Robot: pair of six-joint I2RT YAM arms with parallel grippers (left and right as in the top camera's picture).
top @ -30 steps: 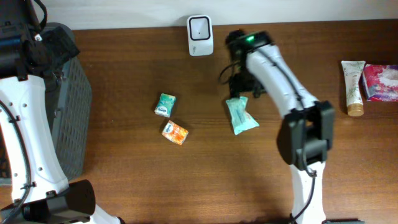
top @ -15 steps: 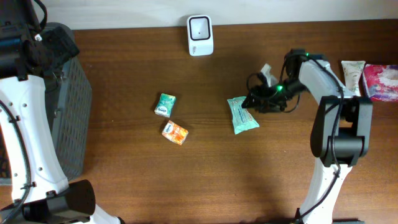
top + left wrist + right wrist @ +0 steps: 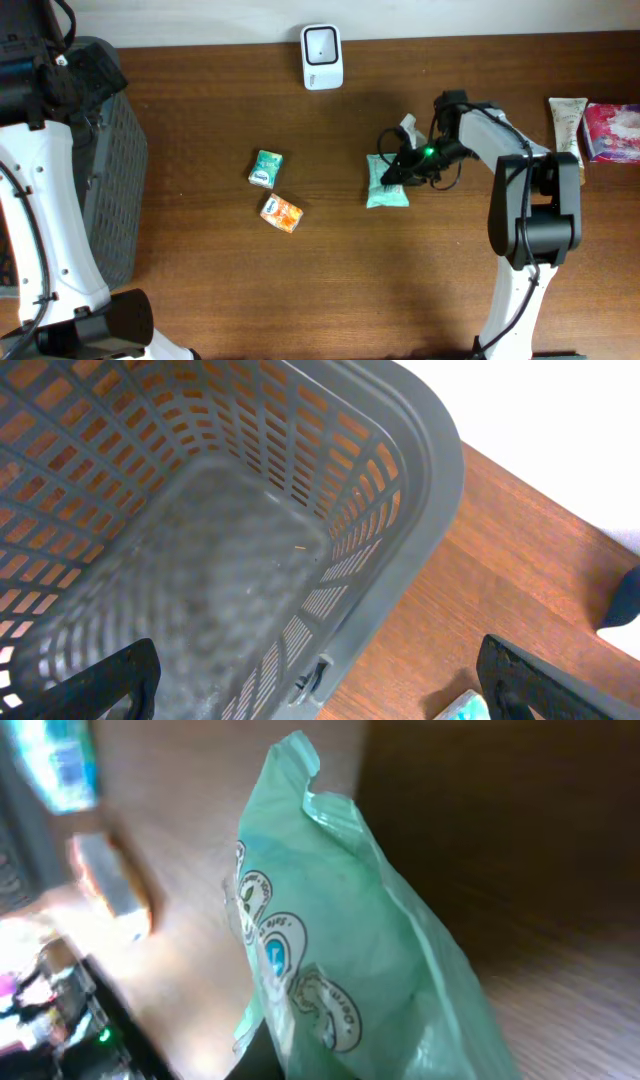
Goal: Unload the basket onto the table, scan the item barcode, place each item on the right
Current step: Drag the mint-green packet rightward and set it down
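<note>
The white barcode scanner (image 3: 322, 57) stands at the table's far edge. A pale green wipes packet (image 3: 386, 186) lies right of centre, and my right gripper (image 3: 402, 170) is shut on its upper right edge. In the right wrist view the crumpled green packet (image 3: 340, 950) fills the frame, with a dark finger (image 3: 285, 1055) against its lower edge. My left gripper (image 3: 320, 695) hangs open over the grey basket (image 3: 230, 560) at the far left, holding nothing.
A small green box (image 3: 265, 168) and an orange box (image 3: 282, 213) lie left of the packet. A cream tube (image 3: 569, 140) and a pink packet (image 3: 612, 131) sit at the right edge. The grey basket (image 3: 105, 160) stands on the left side.
My right arm swung from near the scanner to the right, then came in on the green packet and shut on it. The packet turned more upright. The left arm stayed still.
</note>
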